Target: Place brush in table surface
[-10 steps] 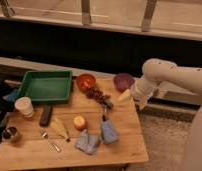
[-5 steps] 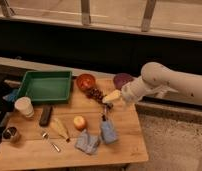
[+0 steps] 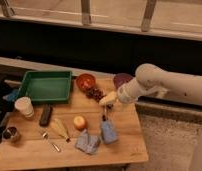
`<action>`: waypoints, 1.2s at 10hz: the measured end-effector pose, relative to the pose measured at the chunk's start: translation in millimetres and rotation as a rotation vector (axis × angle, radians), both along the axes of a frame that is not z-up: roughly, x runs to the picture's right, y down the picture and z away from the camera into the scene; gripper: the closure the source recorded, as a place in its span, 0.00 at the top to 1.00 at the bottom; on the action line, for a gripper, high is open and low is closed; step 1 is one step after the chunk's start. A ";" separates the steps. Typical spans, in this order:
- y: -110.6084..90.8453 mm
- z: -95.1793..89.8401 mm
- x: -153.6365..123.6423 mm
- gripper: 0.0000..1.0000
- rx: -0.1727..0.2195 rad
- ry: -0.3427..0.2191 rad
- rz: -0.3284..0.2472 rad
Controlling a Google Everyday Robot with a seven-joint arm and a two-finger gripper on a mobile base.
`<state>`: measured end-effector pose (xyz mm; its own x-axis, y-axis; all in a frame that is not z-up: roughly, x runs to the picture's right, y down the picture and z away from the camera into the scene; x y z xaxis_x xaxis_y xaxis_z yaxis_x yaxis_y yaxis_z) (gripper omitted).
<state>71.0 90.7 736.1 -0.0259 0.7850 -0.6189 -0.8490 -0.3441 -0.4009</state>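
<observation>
The brush [image 3: 103, 117] is a slim dark stick just above a blue cloth [image 3: 109, 132], near the middle right of the pale wooden table surface [image 3: 125, 146]. My gripper [image 3: 108, 101] is at the end of the cream arm that reaches in from the right. It hangs just above the brush's upper end, next to the dark red grapes [image 3: 95, 93]. I cannot tell whether it holds the brush; the brush still rests on the table.
A green tray [image 3: 44, 86] sits at the back left, with a red bowl [image 3: 86, 81] and a purple bowl [image 3: 122, 79] beside it. An orange fruit [image 3: 80, 122], black bar [image 3: 45, 114], straw whisk [image 3: 60, 127], white cup [image 3: 24, 106], metal cup [image 3: 11, 134], spoon [image 3: 50, 141] and a second blue cloth [image 3: 88, 141] lie in front.
The arm has swung left, and the gripper has moved from near the table's right edge to just over the spot by the grapes. The dark stick seems to have stayed in place.
</observation>
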 end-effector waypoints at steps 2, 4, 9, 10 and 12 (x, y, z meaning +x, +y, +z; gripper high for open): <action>5.9 11.8 -4.9 0.76 -0.006 0.062 -0.046; 4.1 22.0 -8.8 0.76 0.020 0.128 -0.095; -7.3 30.6 15.0 0.76 0.152 0.189 0.020; -7.3 30.7 17.2 0.76 0.151 0.192 0.023; -3.7 37.8 13.6 0.76 0.134 0.206 0.005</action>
